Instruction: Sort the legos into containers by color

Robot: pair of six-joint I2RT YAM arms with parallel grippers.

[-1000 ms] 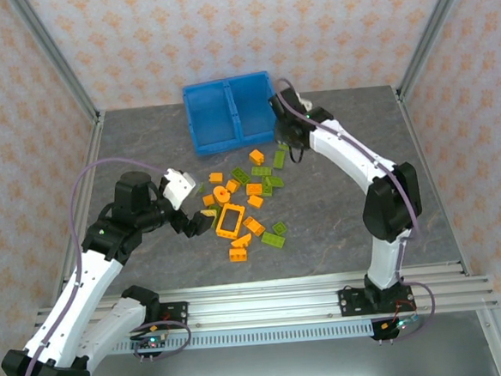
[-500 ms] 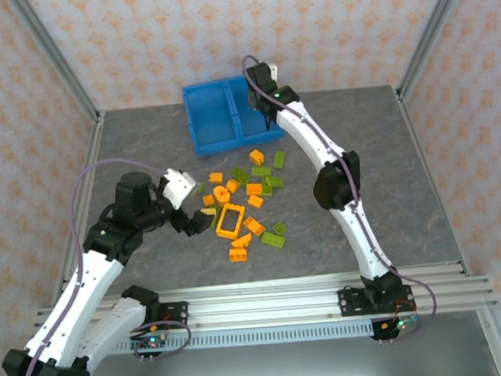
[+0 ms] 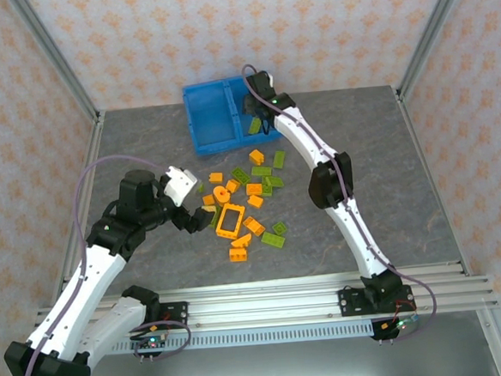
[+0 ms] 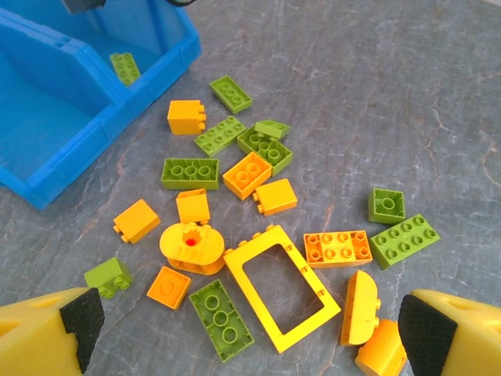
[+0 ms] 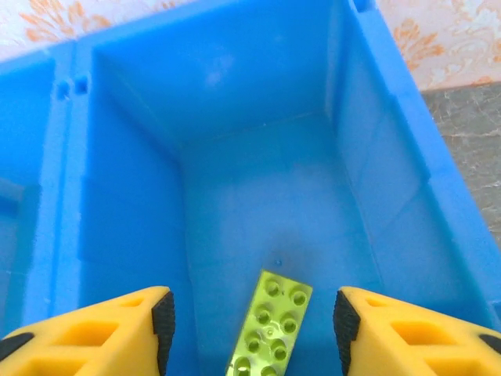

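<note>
Right end effector (image 5: 250, 329), jaws apart, a lime brick (image 5: 270, 325) beneath it in the bin (image 5: 235, 102); left end effector (image 4: 250, 333) spread wide, legos (image 4: 189, 173) beneath.

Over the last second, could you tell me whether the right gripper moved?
Yes. The right gripper went from beside the blue bin's near right corner to above its right compartment, leftward and farther back.

I'm working in a robot test cell in a lab, not a lived-in room. Wallpaper-patterned panels (image 3: 223, 35) box in the grey stone-look tabletop (image 3: 406, 194) from 9 through 12 to 3 o'clock, framed by bare aluminium posts (image 3: 54, 54). At 6 o'clock a slotted aluminium rail (image 3: 266, 294) carries the left arm (image 3: 85, 277) and right arm (image 3: 357, 232), with loose cables (image 3: 103, 164) and a small circuit board (image 3: 154, 339) left exposed.
</note>
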